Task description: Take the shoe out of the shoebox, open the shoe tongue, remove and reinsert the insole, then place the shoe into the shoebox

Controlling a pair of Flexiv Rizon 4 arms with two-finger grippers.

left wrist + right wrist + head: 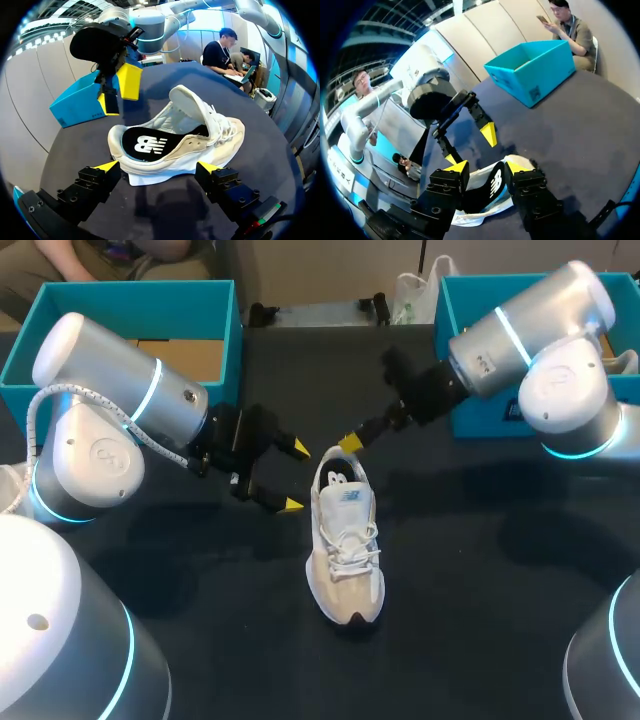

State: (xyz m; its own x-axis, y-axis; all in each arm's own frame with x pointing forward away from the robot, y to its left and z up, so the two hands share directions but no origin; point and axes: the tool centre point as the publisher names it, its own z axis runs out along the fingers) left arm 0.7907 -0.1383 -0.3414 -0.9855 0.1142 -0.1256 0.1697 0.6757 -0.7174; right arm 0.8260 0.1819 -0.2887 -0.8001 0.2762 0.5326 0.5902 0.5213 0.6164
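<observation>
Cardboard shows on the floor of the left teal box (140,295), far left on the table (480,580). Next comes your left gripper (295,476): released, fingers spread wide and holding nothing, just beside the heel end of the shoe (345,560). In the left wrist view you see the heel lying ahead of that gripper, in line with the gap but apart from both tips. The same view shows the black insole (147,145) seated inside and the tongue (187,107) lifted — the head view gives only a sliver of that insole.

The shoe stands on its sole mid-table, outside both boxes, toe toward the near edge. Your right gripper (352,440) hovers at the heel collar; the head view shows just one yellow tip, the other hidden. The right wrist view shows both tips a narrow gap apart, unclenched, with the heel opening under them — whether a tip brushes the collar, you cannot tell. At the far right, the right teal box (475,422) is partly covered by the arm and cut off.
</observation>
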